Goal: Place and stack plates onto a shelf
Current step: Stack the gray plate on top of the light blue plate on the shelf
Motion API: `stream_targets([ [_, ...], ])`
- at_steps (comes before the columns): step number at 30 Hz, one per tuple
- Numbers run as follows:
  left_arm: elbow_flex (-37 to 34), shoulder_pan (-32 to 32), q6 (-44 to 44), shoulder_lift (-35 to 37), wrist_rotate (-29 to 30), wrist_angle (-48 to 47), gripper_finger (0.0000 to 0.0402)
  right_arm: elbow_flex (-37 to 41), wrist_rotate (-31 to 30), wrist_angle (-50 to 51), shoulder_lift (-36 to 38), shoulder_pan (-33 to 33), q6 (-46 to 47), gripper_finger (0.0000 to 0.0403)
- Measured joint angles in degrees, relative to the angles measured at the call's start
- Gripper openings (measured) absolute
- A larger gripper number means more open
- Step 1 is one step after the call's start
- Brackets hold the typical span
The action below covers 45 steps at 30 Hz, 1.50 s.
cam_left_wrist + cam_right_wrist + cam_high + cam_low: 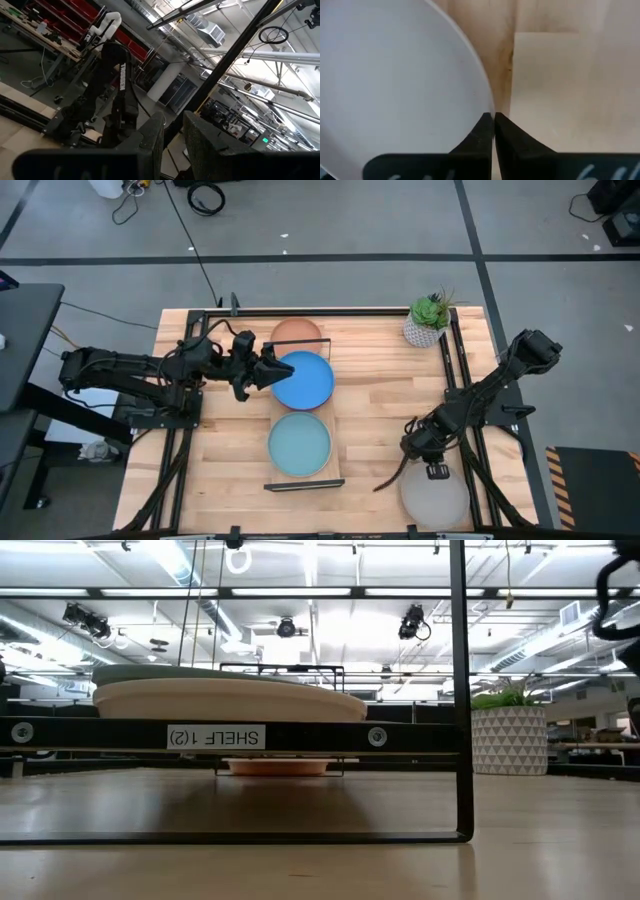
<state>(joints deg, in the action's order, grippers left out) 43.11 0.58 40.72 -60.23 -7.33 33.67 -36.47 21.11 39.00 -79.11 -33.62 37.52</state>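
Observation:
In the high view my left gripper (274, 370) reaches in from the table's left and is slightly open above a bright blue plate (305, 381) on the shelf (334, 420). This plate partly covers a terracotta plate (296, 331) at the shelf's far end. A light blue plate (300, 445) lies at the shelf's near end; in the low view it tops a stack (230, 698). My right gripper (493, 122) is shut at the rim of the grey plate (436, 500), which sits near the table's near right corner. My left gripper is empty above the bright blue plate's left rim (281, 372), coming level from the table's left. The plate is over the shelf's middle; my left wrist view (172, 137) does not show the plate. My right gripper pinches the grey plate's rim (489, 111) between its fingertips (482, 130), coming from above. I cannot tell whether the plate is off the table.
A small potted plant (428, 320) stands at the table's far right. Black wire frames (461, 690) rise at the shelf's ends. An orange-toned plate (280, 767) shows under the board in the low view. Bare wood lies between the shelf and my right arm.

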Motion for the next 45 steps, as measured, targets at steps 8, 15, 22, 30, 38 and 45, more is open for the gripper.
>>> stream_targets([
  [8, 0.00, 0.00, 0.14, 0.00, 0.00, 0.00, 0.0080, 0.00, -1.51, 1.58, 8.49, 9.56, 5.15, 0.0010],
  [15, 0.00, -0.06, 1.47, -0.02, 0.54, 0.08, 0.0080, -4.17, -8.96, 6.65, 12.90, 19.65, 14.83, 0.0010],
  [22, 0.00, -2.28, -0.83, 0.00, 1.13, 0.35, 0.0080, -15.80, -18.44, 11.93, 10.95, 27.91, 15.82, 0.0010],
  [30, 0.00, -2.71, -1.43, 0.00, 5.03, 0.39, 0.0080, -33.07, -21.96, 13.90, -2.73, 31.66, 5.23, 0.0010],
  [38, 0.00, -2.67, 0.88, 0.20, 4.60, 4.95, 0.0080, -48.25, -23.89, 10.92, -17.49, 31.66, -3.89, 0.0010],
  [45, 0.07, -2.64, -0.12, 2.05, 3.48, 18.04, 0.0080, -55.03, -19.74, 2.78, -26.08, 31.62, -9.06, 0.0010],
])
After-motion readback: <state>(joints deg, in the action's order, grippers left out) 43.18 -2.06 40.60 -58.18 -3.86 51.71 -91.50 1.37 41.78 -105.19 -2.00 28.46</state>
